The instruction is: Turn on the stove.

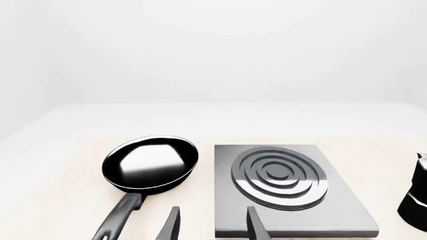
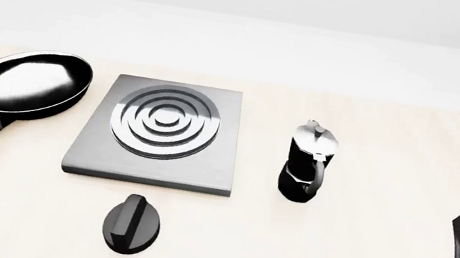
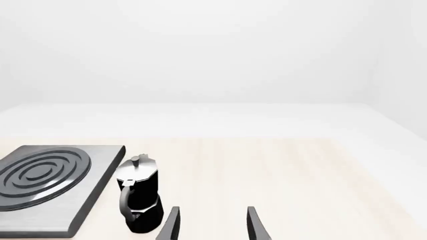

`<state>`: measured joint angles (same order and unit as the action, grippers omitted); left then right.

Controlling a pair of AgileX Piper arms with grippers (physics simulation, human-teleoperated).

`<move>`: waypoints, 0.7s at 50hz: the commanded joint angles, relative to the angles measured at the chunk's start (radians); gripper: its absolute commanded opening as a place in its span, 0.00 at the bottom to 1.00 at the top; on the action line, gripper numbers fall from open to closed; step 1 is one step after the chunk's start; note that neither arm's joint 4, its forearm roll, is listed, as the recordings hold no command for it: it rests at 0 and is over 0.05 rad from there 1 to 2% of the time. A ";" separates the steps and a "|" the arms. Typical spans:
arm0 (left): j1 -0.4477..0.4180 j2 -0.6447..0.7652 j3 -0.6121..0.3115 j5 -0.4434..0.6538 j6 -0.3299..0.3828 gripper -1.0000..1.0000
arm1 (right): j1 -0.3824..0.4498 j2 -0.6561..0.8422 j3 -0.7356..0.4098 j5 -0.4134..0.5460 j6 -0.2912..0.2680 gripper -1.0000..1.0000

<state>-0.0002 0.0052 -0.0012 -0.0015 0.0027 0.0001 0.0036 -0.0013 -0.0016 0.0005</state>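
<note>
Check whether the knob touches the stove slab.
Apart. The front view shows bare table between the knob and the near edge of the stove slab.

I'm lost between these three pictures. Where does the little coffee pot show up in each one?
Front view: the moka pot stands upright, right of centre, just right of the stove.
Left wrist view: only its edge shows, cut off at the right border.
Right wrist view: it is at lower left, beside the stove's corner.
Shared landmark: the stove's silver burner rings appear in all three.
</note>
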 commanded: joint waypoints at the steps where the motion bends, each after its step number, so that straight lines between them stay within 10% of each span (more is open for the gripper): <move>1: -0.010 0.079 -0.002 -0.043 0.017 1.00 | 0.000 0.015 -0.002 -0.007 0.004 1.00; 24: -0.162 0.480 -0.168 -0.096 0.055 1.00 | 0.003 0.035 0.000 -0.016 -0.001 1.00; 35: -0.285 0.582 -0.247 -0.010 -0.058 1.00 | 0.008 0.045 0.000 -0.023 0.000 1.00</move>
<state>-0.1918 0.4633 -0.1837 -0.0525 0.0041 0.0046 0.0402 -0.0019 -0.0196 0.0014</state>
